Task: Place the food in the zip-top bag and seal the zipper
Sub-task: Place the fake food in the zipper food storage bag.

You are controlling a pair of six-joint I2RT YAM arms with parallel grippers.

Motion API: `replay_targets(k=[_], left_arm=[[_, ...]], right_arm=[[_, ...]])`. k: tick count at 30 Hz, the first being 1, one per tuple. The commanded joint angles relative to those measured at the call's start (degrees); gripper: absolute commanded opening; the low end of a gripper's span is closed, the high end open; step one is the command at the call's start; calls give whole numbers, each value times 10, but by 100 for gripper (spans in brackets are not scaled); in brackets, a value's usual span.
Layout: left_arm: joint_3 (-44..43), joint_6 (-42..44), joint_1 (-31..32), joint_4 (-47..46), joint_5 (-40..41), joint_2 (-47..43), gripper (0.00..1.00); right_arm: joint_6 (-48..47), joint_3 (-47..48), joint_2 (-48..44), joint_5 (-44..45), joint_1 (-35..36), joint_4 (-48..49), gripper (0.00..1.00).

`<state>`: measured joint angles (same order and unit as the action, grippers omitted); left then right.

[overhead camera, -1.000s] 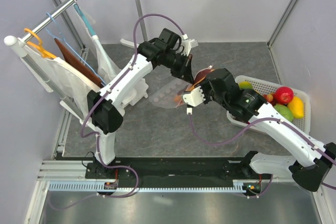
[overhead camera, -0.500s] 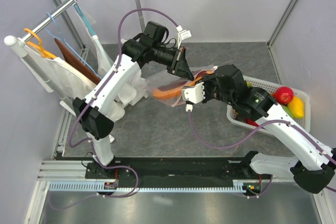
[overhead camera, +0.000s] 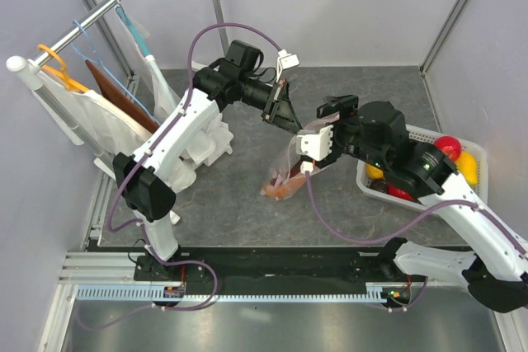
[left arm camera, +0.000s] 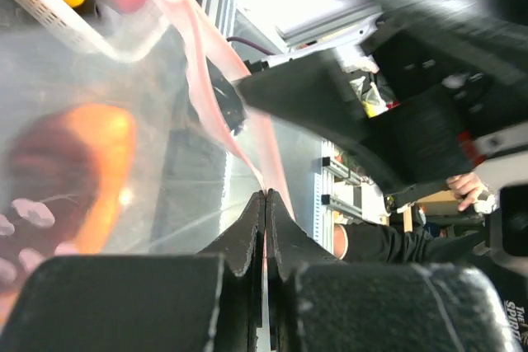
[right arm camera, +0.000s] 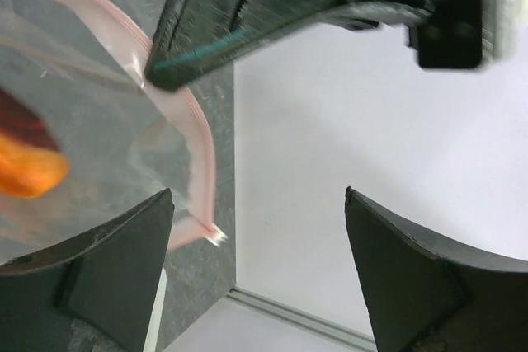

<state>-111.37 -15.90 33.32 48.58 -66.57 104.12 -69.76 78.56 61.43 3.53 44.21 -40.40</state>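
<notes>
Bag (overhead camera: 285, 166) hangs below the left hand (left arm camera: 265, 195), whose fingers are clamped together on the pink-red zipper (right arm camera: 204, 154) edge; an orange-brown piece (overhead camera: 280, 190) sits low inside. Right hand (right arm camera: 257, 195) is just beside the bag's mouth, its fingers spread wide apart, holding nothing

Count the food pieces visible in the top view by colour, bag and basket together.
Red pieces: 2, in the basket
Yellow pieces: 2, in the basket
Dark brown piece: 1, in the basket
Orange-brown piece: 1, in the zip-top bag
Total: 6 visible; the right arm hides part of the basket.
</notes>
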Motion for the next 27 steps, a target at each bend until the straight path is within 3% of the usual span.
replay_targets(k=[1, 8, 17, 22, 27], left_arm=[[3, -30, -19, -33, -49, -22, 2], [19, -31, -19, -38, -18, -20, 2], [-28, -39, -10, -41, 281, 12, 2], [-24, -62, 28, -103, 370, 21, 2], [-62, -76, 39, -96, 468, 61, 2]], right_arm=[[64, 21, -49, -2, 2, -2, 92], [238, 6, -60, 53, 2, -21, 89], [410, -5, -88, 126, 2, -108, 94], [463, -23, -117, 105, -55, -144, 98], [488, -51, -126, 97, -87, -189, 98]])
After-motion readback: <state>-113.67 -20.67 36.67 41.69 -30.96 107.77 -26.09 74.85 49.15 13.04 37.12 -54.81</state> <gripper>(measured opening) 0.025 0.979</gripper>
